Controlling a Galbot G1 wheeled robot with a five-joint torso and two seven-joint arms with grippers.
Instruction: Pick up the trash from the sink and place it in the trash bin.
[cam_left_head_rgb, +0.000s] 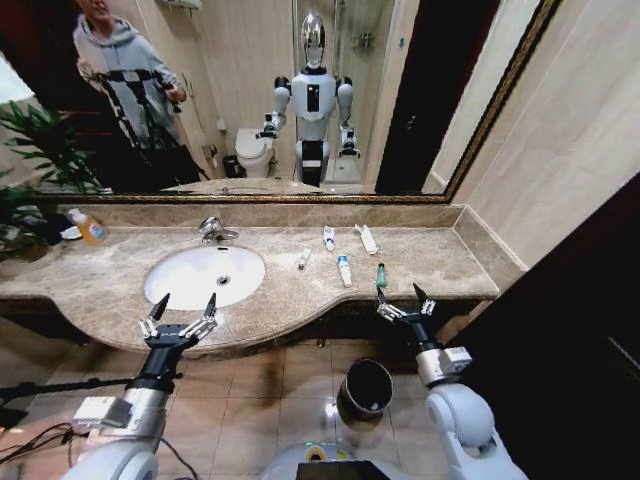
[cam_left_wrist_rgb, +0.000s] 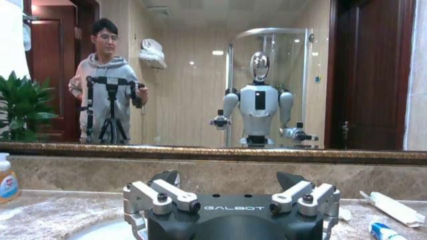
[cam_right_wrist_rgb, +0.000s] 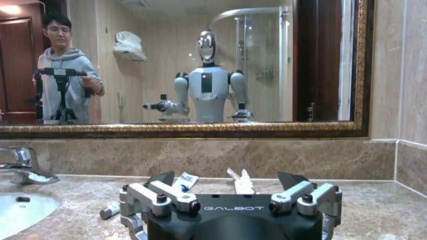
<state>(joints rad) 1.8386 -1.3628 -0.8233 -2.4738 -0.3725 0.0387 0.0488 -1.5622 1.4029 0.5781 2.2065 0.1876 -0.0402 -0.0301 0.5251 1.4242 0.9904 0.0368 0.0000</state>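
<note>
The trash lies on the marble counter to the right of the white oval sink (cam_left_head_rgb: 180, 282): a small white tube (cam_left_head_rgb: 304, 260), two white tubes with blue caps (cam_left_head_rgb: 328, 237) (cam_left_head_rgb: 344, 270), a flat white packet (cam_left_head_rgb: 367, 239) and a tiny green tube (cam_left_head_rgb: 381, 275). My left gripper (cam_left_head_rgb: 180, 312) hovers open at the counter's front edge below the basin. At the front edge just right of the green tube, my right gripper (cam_left_head_rgb: 400, 298) is open and empty. The black trash bin (cam_left_head_rgb: 365, 390) stands on the floor between my arms. The right wrist view shows the right gripper (cam_right_wrist_rgb: 227, 180), the packet (cam_right_wrist_rgb: 241, 182) and a tube (cam_right_wrist_rgb: 188, 180).
A chrome tap (cam_left_head_rgb: 212, 230) stands behind the basin. An orange-labelled soap bottle (cam_left_head_rgb: 88, 227) and a plant (cam_left_head_rgb: 30, 150) are at the far left. A large mirror (cam_left_head_rgb: 400, 100) backs the counter, and a wall closes its right end.
</note>
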